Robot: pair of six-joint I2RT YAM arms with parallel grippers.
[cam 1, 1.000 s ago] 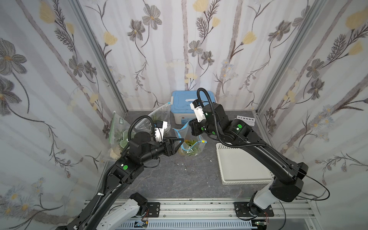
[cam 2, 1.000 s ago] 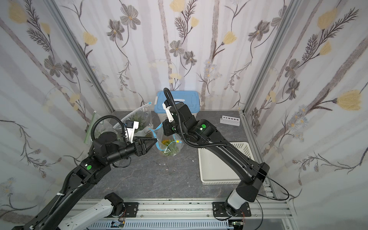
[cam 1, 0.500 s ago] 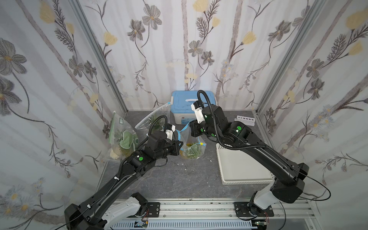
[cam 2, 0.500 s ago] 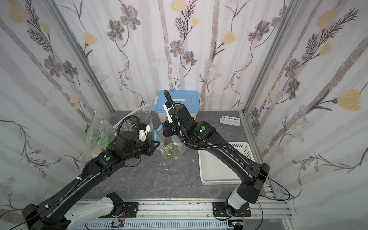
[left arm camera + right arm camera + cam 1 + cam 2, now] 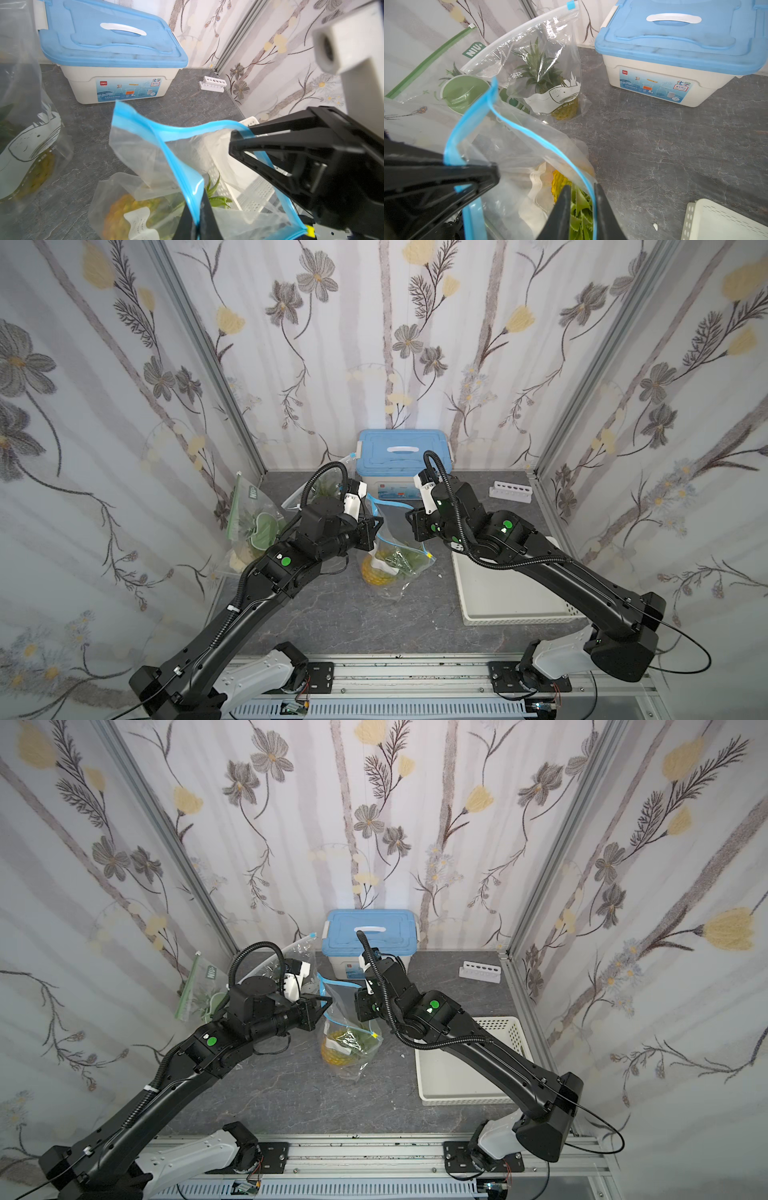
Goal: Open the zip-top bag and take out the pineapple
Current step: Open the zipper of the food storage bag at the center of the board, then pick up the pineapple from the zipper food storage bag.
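The clear zip-top bag [image 5: 397, 522] with a blue zip strip stands in mid-table in both top views, its mouth pulled apart. The yellow pineapple [image 5: 373, 573] [image 5: 333, 1052] with green leaves lies at the bottom of it, also visible in the wrist views as pineapple [image 5: 118, 209] [image 5: 558, 182]. My left gripper [image 5: 376, 526] [image 5: 197, 207] is shut on the blue rim at the bag's left side. My right gripper [image 5: 409, 522] [image 5: 581, 189] is at the opposite rim. Its jaws stand slightly apart, with the blue strip [image 5: 591, 195] running between them.
A blue-lidded storage box [image 5: 403, 448] stands behind the bag. A white perforated basket [image 5: 511, 597] lies to the right, and a white tube rack [image 5: 513, 491] sits at the back right. Two other bagged pineapples [image 5: 542, 68] [image 5: 257, 522] lean in the left corner.
My left arm has swung in to the bag and its gripper has closed on the blue rim. My right gripper, shut on the opposite rim before, has parted its jaws a little.
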